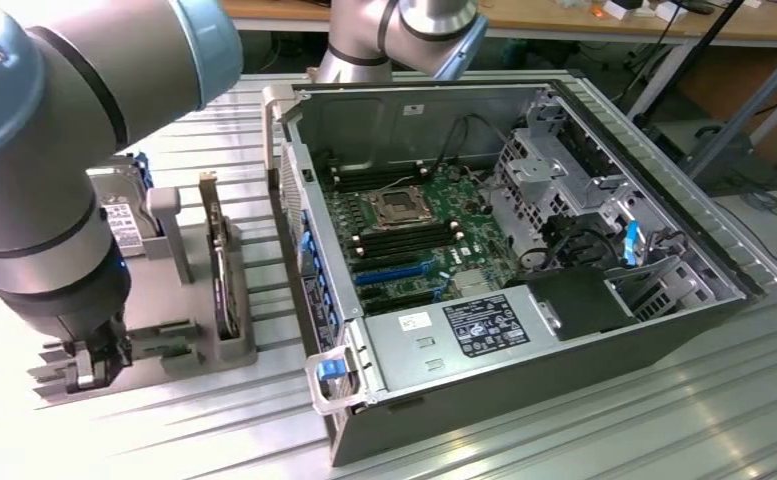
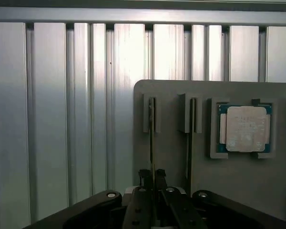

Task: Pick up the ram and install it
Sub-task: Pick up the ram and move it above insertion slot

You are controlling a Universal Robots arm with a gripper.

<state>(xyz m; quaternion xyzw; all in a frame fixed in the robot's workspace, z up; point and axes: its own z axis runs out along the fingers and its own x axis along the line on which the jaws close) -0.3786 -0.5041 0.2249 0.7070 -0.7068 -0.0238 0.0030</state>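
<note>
My pincer (image 2: 152,177) is drawn narrow, its two fingers (image 2: 144,177) pressed on either face of the ram (image 2: 152,143); the ram stands on edge in the grey holder (image 2: 238,186), its far end seated between two upright guides; a second stick (image 2: 189,138) stands just beside it in the next pair of guides, and the processor chip (image 2: 246,129) lies flat in its own pocket beyond that; the holder rests on the ribbed metal surface (image 2: 62,119), near the open computer case (image 1: 402,120) on the exterior view's right; I judge this to be the grasp itself, so the care lies in holding the board squarely by its flat faces, centred between the fingers, and in drawing it straight along the guides without tilt or twist, since a skewed pull could bind it or knock the neighbouring stick.
</note>
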